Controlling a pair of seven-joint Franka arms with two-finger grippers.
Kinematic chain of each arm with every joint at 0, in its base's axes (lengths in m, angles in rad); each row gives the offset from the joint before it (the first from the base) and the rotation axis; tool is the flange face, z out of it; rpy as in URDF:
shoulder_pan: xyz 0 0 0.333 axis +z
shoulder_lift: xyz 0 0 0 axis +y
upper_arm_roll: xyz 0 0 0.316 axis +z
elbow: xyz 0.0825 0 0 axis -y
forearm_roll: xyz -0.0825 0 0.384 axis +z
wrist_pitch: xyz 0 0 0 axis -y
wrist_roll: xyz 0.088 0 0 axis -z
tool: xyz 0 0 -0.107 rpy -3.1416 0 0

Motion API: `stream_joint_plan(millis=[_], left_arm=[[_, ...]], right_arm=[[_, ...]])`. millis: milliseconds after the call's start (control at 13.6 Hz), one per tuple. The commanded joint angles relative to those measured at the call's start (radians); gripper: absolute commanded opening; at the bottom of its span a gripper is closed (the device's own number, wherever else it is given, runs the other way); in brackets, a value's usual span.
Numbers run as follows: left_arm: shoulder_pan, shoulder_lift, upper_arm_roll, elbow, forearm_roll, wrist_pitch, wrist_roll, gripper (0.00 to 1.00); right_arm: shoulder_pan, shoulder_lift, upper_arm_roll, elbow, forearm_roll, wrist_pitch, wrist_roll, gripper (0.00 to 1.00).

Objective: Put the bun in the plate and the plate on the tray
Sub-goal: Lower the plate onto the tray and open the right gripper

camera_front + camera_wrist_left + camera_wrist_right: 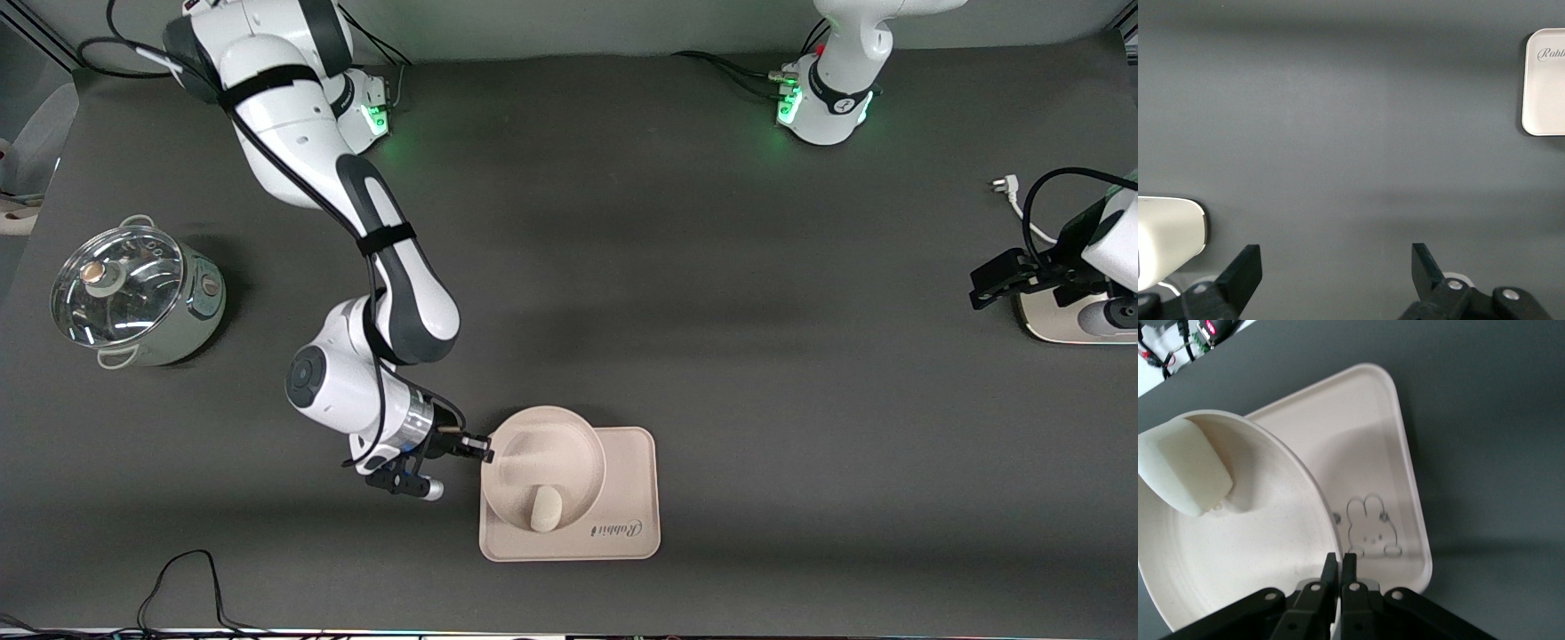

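The round cream-pink plate [547,458] is over the tray [636,480], covering the tray's half toward the right arm's end and overhanging its edge there. The off-white bun [545,508] lies in the plate, against the rim nearer the front camera. My right gripper [484,449] is shut on the plate's rim. In the right wrist view its jaws [1339,560] pinch the plate [1238,573], which tilts above the tray [1365,453] with the bun [1181,470] inside. My left gripper [987,284] waits open and empty over the table at the left arm's end [1337,257].
A pale green pot with a glass lid [133,293] stands toward the right arm's end. A white device [1067,316] sits beside the left gripper, a plug [1003,187] farther off. A black cable [178,578] loops near the table's front edge.
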Motion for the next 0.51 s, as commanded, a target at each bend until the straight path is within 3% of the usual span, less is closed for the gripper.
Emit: stream_joint_plan(millis=[0,220,440], left_arm=[[-0.005,-0.011,0.008,-0.004,-0.015,0.006,0.008,1.00],[-0.001,-0.005,0.008,-0.003,-0.015,0.010,0.009,1.00],[-0.004,-0.006,0.008,-0.001,-0.013,0.016,0.009,1.00]], right_arm=[[-0.037,0.138,0.008,0.211,-0.052,-0.037,0.044,0.00],[-0.027,0.203,0.008,0.261,-0.055,-0.034,0.073,0.00],[0.010,0.211,0.016,0.258,-0.125,-0.029,0.223,0.00]])
